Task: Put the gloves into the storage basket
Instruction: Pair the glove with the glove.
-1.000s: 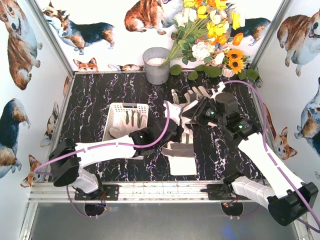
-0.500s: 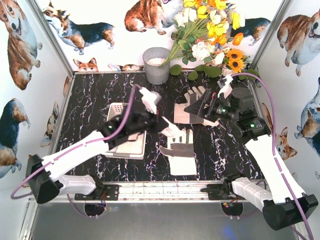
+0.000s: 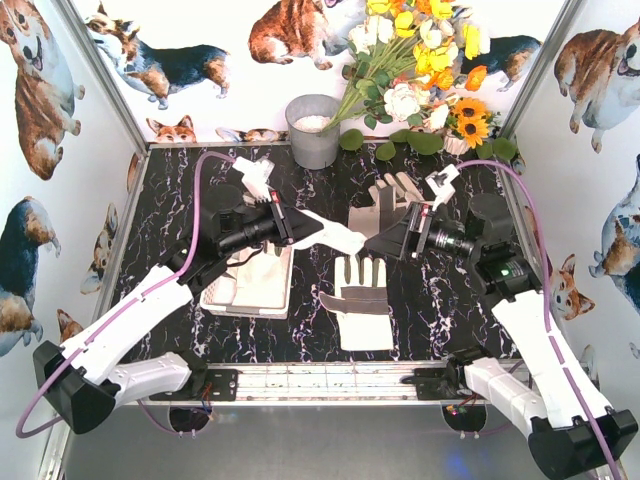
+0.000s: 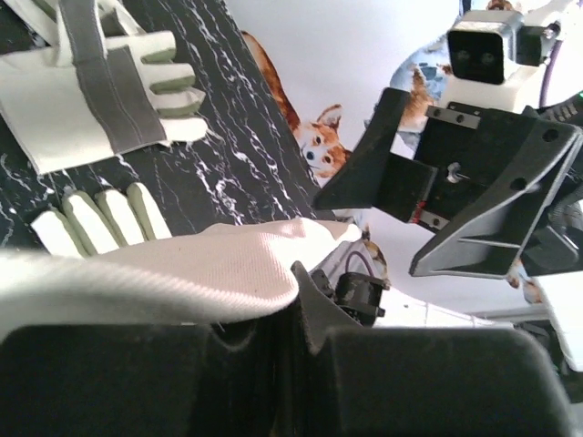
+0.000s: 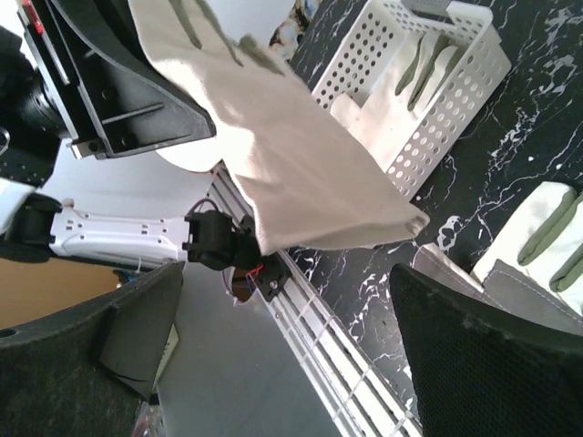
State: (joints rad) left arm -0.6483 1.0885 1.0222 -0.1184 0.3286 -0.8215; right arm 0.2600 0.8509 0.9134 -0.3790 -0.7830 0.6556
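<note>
— In the top view, how did the left arm sit?
— It rose from the lower left and reached toward mid-frame. The left claw (image 3: 290, 226) was clamped tight on a held glove (image 3: 330, 236), which stuck out rightward above the bench (image 3: 170, 200). The storage basket (image 3: 245, 311) lay just below it, left of centre, with stowed gloves (image 3: 262, 275) inside.
— And the other arm?
— It came up from the lower right with its elbow high. The right claw (image 3: 395, 238) gaped wide, gripped nothing and pointed left, close to the held glove's tip. I couldn't tell whether they touched. A flat glove (image 3: 362, 318) lay at centre, with a rear glove (image 3: 385, 198) above it.
— The left wrist view?
— The held glove ran across the lower half, and the right claw faced it from the right.
— The right wrist view?
— Its own fingers (image 5: 483, 364) stood spread at both lower corners. The held glove draped from the upper left, and the storage basket was at upper right.
</note>
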